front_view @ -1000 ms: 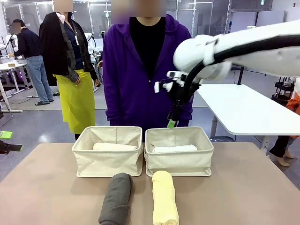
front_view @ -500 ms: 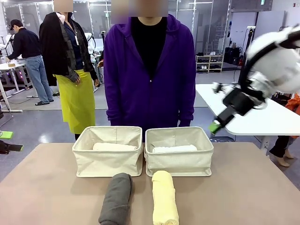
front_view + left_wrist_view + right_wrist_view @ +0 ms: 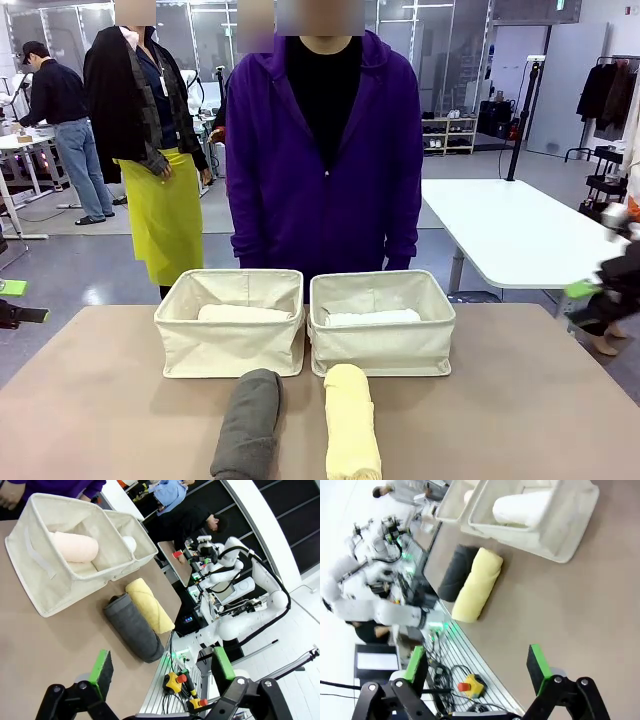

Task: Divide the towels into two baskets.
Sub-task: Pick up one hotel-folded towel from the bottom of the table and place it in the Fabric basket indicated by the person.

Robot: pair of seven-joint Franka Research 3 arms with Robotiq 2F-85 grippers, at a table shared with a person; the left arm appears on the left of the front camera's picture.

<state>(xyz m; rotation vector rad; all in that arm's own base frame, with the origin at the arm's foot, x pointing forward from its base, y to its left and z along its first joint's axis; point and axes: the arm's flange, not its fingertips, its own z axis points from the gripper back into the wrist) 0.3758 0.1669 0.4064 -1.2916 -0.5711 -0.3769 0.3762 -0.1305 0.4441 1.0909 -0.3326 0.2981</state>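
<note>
Two cream baskets stand side by side at the table's far side. The left basket holds a pale pink towel. A white towel lies in the right basket. In front of them a dark grey towel and a pale yellow towel lie on the table. My left gripper is open at the far left. Blurred at the right edge, my right gripper is open with nothing in it.
A person in a purple hoodie stands right behind the baskets. The brown table has bare room on both sides of the towels. A white table stands behind at the right.
My right arm has swung from above the right basket out to the picture's right edge and lower. Towels, baskets and the left gripper have stayed put.
</note>
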